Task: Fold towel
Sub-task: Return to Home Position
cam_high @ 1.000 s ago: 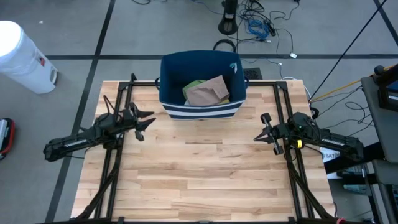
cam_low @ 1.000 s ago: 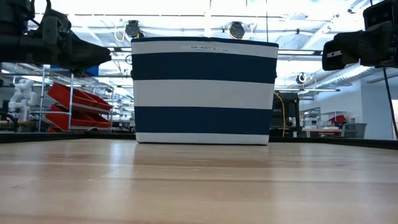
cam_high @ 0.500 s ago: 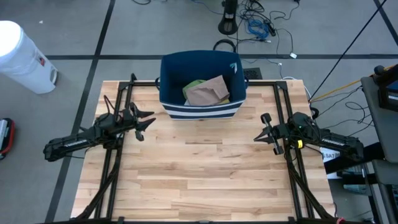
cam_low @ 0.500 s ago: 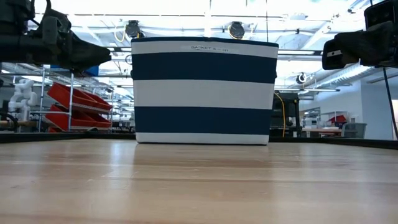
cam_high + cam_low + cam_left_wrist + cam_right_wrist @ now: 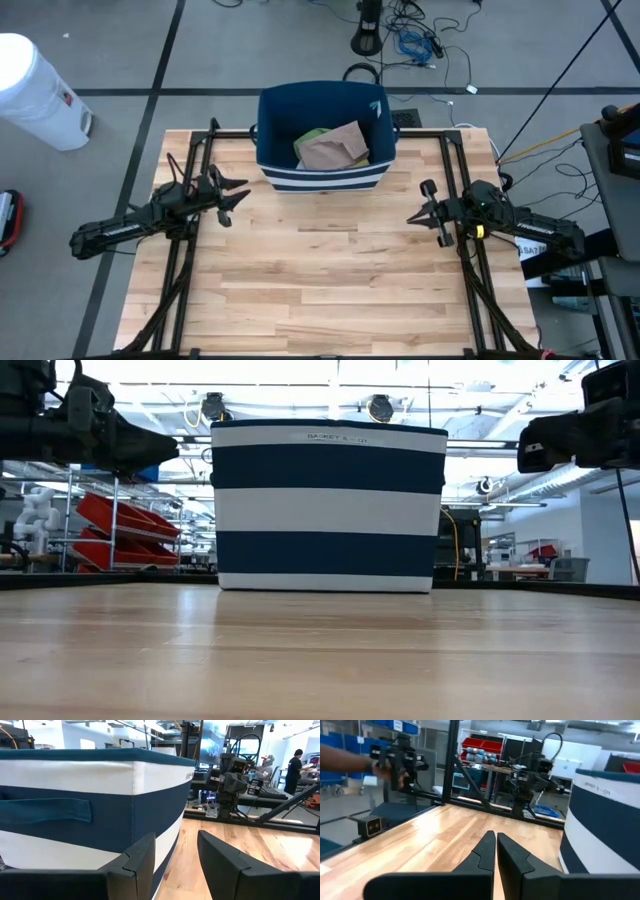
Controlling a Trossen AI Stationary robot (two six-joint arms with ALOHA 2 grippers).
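1. We see the bin [image 5: 322,172], navy with white stripes, standing at the far middle edge of the table [image 5: 330,285].
2. Inside it a tan towel [image 5: 337,148] lies folded on top. A green towel [image 5: 311,136] shows from under its left edge. Both sit within the bin's walls.
3. We find the left gripper [image 5: 243,191] above the table's left side. It is near the bin's front left corner but apart from it, and it points toward the table's middle.
4. In the left wrist view we see its fingers [image 5: 141,860] spread, with a clear gap between them and nothing in that gap: it is released and empty. The bin's striped wall is close by and fills much of that view.
5. We find the right gripper [image 5: 414,217] above the table's right side, apart from the bin and also pointing toward the middle.
6. In the right wrist view its two fingers are pressed together with only a thin seam between them: it is clenched on nothing.
7. In the low view both grippers hang above the tabletop, one on either side of the bin, and neither touches the wood.
8. A white drum [image 5: 35,90] stands on the floor off the table's far left corner. In the left wrist view a person [image 5: 295,767] stands in the room behind.
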